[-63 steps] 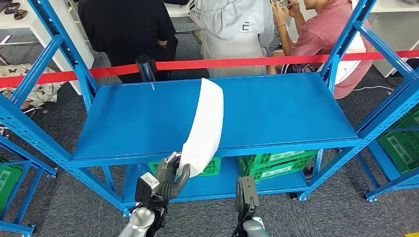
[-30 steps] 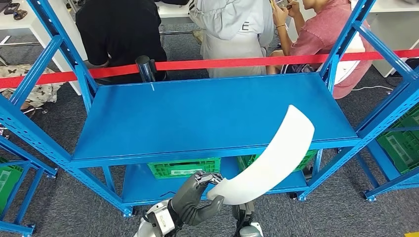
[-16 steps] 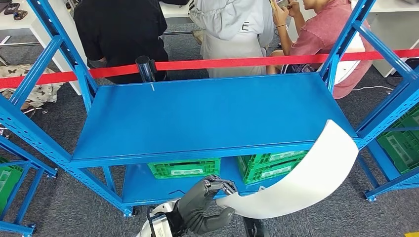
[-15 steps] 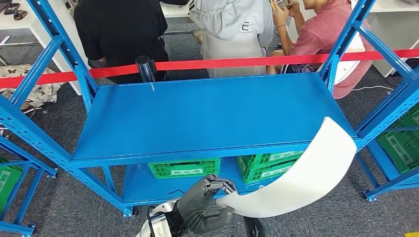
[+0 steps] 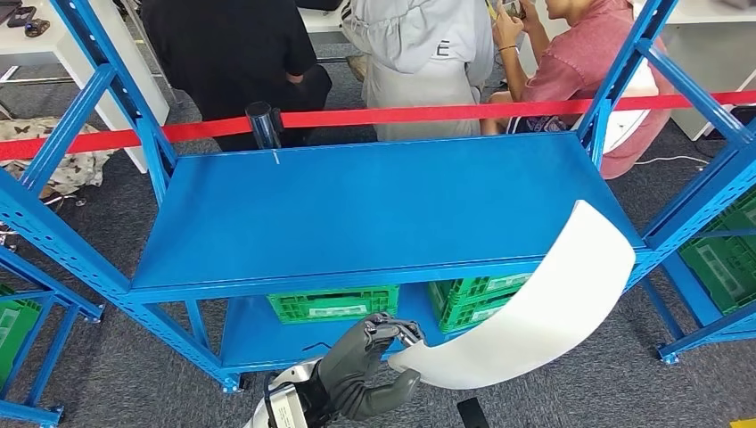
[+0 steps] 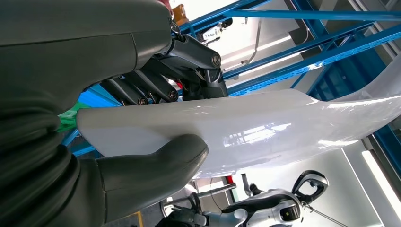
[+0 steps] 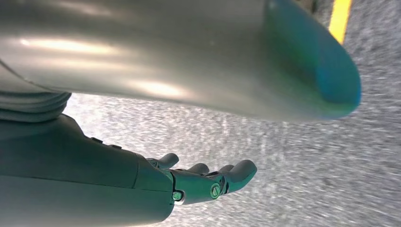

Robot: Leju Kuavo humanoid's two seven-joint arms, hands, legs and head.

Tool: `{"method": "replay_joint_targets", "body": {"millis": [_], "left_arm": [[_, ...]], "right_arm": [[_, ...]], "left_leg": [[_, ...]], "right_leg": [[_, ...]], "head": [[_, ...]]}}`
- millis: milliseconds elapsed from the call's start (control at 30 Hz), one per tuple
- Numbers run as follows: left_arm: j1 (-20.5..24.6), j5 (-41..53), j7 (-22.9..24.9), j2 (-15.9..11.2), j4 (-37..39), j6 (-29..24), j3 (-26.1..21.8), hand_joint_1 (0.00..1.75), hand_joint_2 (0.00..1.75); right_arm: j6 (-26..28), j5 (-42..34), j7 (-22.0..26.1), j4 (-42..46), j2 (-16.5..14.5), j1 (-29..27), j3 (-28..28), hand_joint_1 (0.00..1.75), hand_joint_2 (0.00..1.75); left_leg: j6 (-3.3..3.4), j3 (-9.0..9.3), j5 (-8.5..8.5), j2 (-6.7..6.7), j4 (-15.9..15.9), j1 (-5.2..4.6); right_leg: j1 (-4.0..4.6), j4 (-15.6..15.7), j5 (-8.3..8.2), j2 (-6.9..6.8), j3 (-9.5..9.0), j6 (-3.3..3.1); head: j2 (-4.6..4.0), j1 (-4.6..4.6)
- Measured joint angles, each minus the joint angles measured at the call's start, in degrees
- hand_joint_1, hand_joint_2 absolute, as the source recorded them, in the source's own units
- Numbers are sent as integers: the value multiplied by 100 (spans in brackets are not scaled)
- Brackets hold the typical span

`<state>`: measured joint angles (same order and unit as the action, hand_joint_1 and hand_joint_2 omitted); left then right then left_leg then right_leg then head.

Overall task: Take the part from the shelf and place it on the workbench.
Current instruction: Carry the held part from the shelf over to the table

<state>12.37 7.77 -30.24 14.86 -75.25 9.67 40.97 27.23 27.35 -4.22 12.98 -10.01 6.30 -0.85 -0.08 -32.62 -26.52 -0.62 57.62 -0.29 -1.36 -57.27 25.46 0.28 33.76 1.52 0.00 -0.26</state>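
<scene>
The left hand [image 5: 361,379] grips one end of the curved white part [image 5: 535,312], thumb [image 6: 156,168] below and fingers [image 6: 189,71] above; the part extends up and rightward from the hand, in front of the blue shelf [image 5: 392,205]. The right hand [image 7: 198,182] holds nothing, fingers loosely extended and apart above the grey floor [image 7: 283,165].

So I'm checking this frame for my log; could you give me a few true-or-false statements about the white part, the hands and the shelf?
1. The left hand holds the white part by one end. True.
2. The part lies flat on the blue shelf. False: it is lifted off, in front of the shelf.
3. The right hand grips the part too. False: it holds nothing, over the grey floor.
4. Green crates sit on the lower shelf. True.
</scene>
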Motion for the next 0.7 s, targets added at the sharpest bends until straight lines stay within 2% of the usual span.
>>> {"method": "replay_joint_targets", "body": {"millis": [67,100,200,233,267,300,367,400,433,533,567,600,633,700], "left_arm": [[7,-3,1,9,-10,1,2,175,175],[15,-5,1,14,-15,1,7,175,175],[31,-10,14,17,-10,1,25,175,175],[30,-10,19,16,-5,1,28,175,175],[30,-10,21,16,-1,1,29,175,175],[31,-10,23,16,2,1,30,175,175],[34,-9,31,18,2,2,32,175,175],[39,-6,37,18,1,5,33,175,175],[46,-3,43,18,0,8,35,175,175],[62,5,58,20,-2,19,40,175,175],[65,6,65,20,-1,24,41,175,175],[69,7,72,20,-1,33,41,175,175],[73,7,77,20,0,43,41,175,175],[78,8,85,20,5,59,42,175,175]], "right_arm": [[-3,33,-103,-20,39,-24,0,0,0],[-7,45,-143,-31,60,-38,0,0,0],[-17,61,-228,-71,131,-90,0,0,0],[-21,64,-250,-83,156,-115,0,0,0],[-28,68,-265,-92,179,-140,0,0,0],[-37,73,-276,-98,197,-158,0,0,0],[-67,87,-283,-106,228,-164,-2,0,0],[-81,92,-282,-107,234,-159,-3,0,0],[-93,98,-284,-109,237,-154,-5,0,0],[-102,107,-293,-111,235,-149,-7,0,0],[-101,109,-294,-111,233,-146,-7,0,0],[-99,111,-291,-111,232,-142,-7,0,0],[-97,112,-289,-111,232,-138,-7,0,0],[-94,115,-286,-111,230,-139,-7,0,0]], "left_leg": [[48,37,81,13,-81,28],[74,50,125,21,-124,46],[103,1,160,41,-129,56],[100,-33,160,45,-99,58],[92,-72,161,47,-61,64],[76,-118,159,46,-14,75],[7,-218,148,41,105,95],[-40,-258,139,35,164,95],[-90,-286,140,30,202,89],[-223,-310,201,21,193,90],[-255,-335,156,25,227,98],[-278,-394,21,29,360,102],[-295,-491,-199,34,615,105],[-307,-725,-720,37,1358,104]], "right_leg": [[-2,-75,72,1,19,29],[1,-244,197,1,87,43],[-4,-1282,769,-2,538,79],[-11,-1530,852,-3,638,95],[-22,-1567,828,-4,636,109],[-38,-1377,713,-6,521,124],[-69,-682,450,-3,133,154],[-70,-436,366,9,10,135],[-63,-321,328,21,-35,100],[-35,-331,235,28,47,-73],[-35,-324,196,19,79,-127],[-40,-315,152,9,122,-174],[-41,-310,103,-1,178,-211],[-23,-311,-2,-16,319,-241]], "head": [[0,5],[0,20],[0,75],[0,85],[0,90],[0,97],[0,111],[0,122],[0,123],[0,86],[0,70],[0,50],[0,22],[0,-31]]}}
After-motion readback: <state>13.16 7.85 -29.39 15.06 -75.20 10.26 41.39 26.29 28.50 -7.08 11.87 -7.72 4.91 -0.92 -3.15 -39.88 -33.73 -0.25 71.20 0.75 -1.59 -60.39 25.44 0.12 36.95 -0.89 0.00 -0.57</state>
